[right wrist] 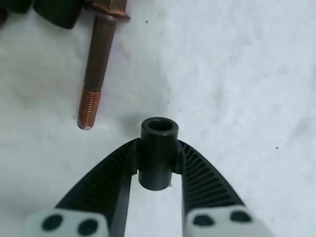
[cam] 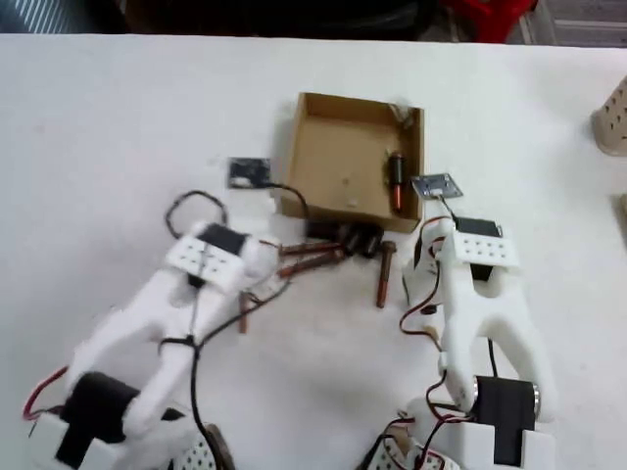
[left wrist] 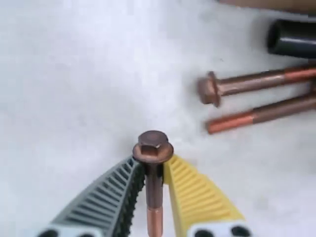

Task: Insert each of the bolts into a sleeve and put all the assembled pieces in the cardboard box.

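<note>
The bolt is in the left hand. The hand pinches it just under its head, and the thread end points back toward the wrist. The sleeve is in the right hand, which pinches it on both sides with the hole at the open end.

The two are well apart. Between them on the surface lie two loose bolts, some spare sleeves and one more bolt. Behind those sits the box, with one done piece lying by its right wall.

I think the next job is to bring the bolt and the sleeve together, and a few things could go wrong:

- The bolt's head faces out, so the thread end may be hard to reach. It has to go into the hole first.
- If the tip is a bit off, it will hit the sleeve's rim. That push could tilt the bolt or knock the sleeve out of the pinch.
- Both are smooth and round, so they could slip or twist.
- An arm could bump the loose bolts and roll them away.
</note>
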You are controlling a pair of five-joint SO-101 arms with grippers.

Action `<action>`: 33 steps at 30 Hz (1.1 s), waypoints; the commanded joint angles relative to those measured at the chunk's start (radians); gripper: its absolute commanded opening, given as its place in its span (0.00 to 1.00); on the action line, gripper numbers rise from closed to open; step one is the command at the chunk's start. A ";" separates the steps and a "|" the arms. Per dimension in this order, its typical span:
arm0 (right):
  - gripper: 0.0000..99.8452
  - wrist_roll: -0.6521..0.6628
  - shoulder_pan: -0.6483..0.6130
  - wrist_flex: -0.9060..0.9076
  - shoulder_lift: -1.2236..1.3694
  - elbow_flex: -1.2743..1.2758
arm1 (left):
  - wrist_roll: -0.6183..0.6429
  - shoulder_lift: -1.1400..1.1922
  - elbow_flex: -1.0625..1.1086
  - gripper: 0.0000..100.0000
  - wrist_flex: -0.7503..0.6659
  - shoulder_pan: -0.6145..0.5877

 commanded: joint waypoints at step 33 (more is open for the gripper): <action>0.02 0.015 0.007 -0.002 -0.004 -0.003 | -0.199 -0.117 0.017 0.20 0.052 -0.337</action>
